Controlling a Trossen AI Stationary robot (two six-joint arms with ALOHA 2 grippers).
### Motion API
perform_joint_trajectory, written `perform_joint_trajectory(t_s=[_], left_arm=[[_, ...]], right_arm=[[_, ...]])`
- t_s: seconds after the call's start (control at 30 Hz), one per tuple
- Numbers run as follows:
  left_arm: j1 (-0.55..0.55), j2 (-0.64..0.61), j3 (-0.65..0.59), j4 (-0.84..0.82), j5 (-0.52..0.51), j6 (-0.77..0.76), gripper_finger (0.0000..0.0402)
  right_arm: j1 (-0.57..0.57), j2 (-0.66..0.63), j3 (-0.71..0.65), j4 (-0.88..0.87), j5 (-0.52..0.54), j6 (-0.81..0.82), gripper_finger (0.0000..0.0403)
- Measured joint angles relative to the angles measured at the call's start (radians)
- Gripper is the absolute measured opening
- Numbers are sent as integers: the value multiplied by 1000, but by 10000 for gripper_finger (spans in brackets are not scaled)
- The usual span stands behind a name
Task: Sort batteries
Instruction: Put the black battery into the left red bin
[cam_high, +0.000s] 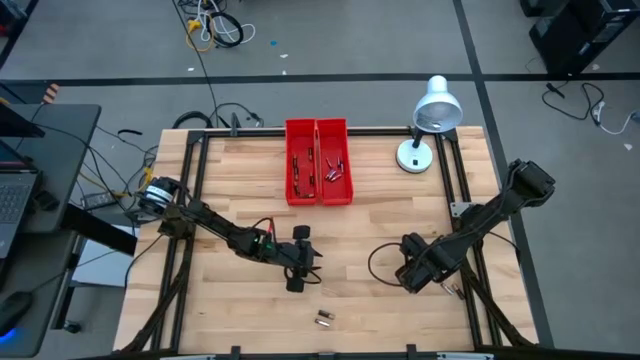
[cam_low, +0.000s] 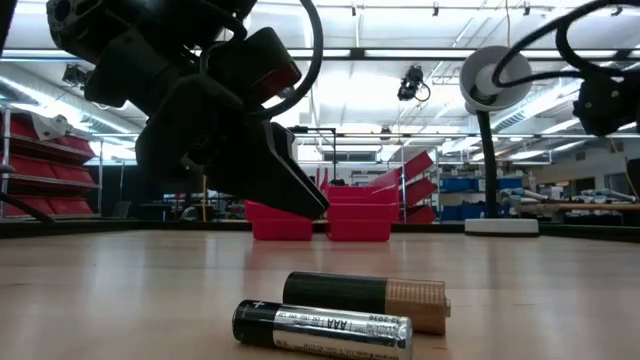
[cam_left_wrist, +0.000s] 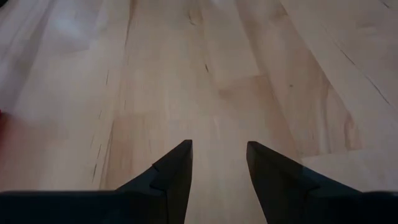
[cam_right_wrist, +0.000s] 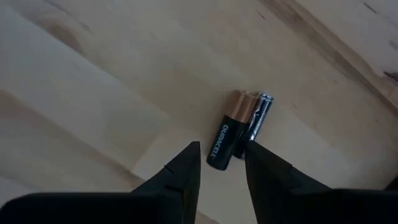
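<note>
Two batteries lie side by side, touching, on the pale wooden bench (cam_high: 380, 240) near its front edge: a fatter black-and-copper cylinder battery (cam_right_wrist: 227, 138) and a thinner silver-and-black cylinder battery (cam_right_wrist: 254, 122). The low view shows the thin one (cam_low: 325, 327) nearer the camera and the fat one (cam_low: 370, 297) just behind it. More batteries sit in the two red plastic bins (cam_high: 318, 161) at the far side, well apart from the pair.

Right tool (cam_right_wrist: 222, 167) looks down at another pair, fingers a narrow gap apart, empty; the fat battery's dark end shows between the tips. In the high view the right tool (cam_high: 415, 268) is still off to the side of the front pair (cam_high: 324, 318). Left tool (cam_left_wrist: 219, 165) hangs over bare wood, moderately open, holding nothing; high view puts it (cam_high: 300, 262) just behind the pair.

Step in hand looks like picking one battery. To do it well: take only one, the fat one being better lined up; come down with fingers straddling its width, not its length. The gap probably needs widening first. The neighbour touches it, so a finger could wedge between them or roll both.
</note>
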Motion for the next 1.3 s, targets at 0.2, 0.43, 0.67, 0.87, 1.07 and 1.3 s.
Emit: perform_joint_trajectory(t_s=[0.2,0.43,0.67,0.87,1.07,1.3], left_arm=[[0,0,0,0,0,0,168],[0,0,0,4,-2,0,168],[0,0,0,5,-2,-4,168],[0,0,0,22,-2,-96,168],[0,-14,-1,-3,-2,-94,168],[-6,-162,-1,-83,-121,-47,168]], right_arm=[[0,0,-47,72,0,5,113],[-2,-3,-96,153,-1,15,112],[-15,-4,-107,153,-5,-9,88],[-29,-4,-105,162,-8,-15,25],[-49,2,-28,209,98,-51,27],[-176,1,45,475,288,-389,35]])
